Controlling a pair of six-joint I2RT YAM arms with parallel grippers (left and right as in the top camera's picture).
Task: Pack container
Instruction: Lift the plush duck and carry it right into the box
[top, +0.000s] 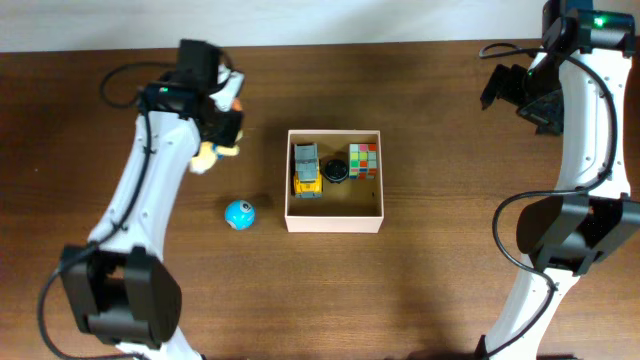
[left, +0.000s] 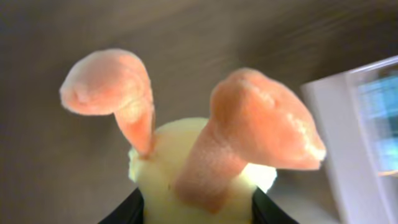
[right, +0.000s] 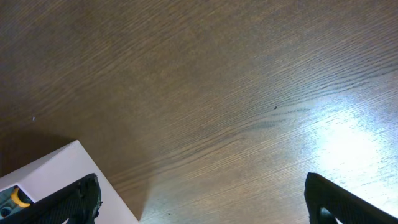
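Holding entry, left arm: the left gripper (top: 218, 122) is closed on a soft toy (left: 205, 168) with a pale yellow body and two salmon-pink floppy parts, either ears or feet. The black fingers (left: 127, 214) press the body from both sides low down. The pink parts hang free, probably so the toy can be carried and let go cleanly. It hangs clear of the table (top: 430, 280).

Box: the container (top: 334, 222) sits at mid-table, to the right of the held toy and apart from it. Its white wall shows at the right edge of the left wrist view.

Contents, all along the back half:
- a yellow toy truck (top: 307, 172)
- a small black round thing (top: 335, 170)
- a colour cube (top: 364, 159)

The front half of the floor is bare, which looks like the natural place for the soft toy.

Loose item: a blue ball (top: 239, 213) lies on the table just left of the box and is not yet packed.

Right arm: the right gripper (right: 199, 202) has its jaws spread wide with nothing between them and only bare wood below. It hovers past the box's far right corner, apparently parked out of the left arm's way.
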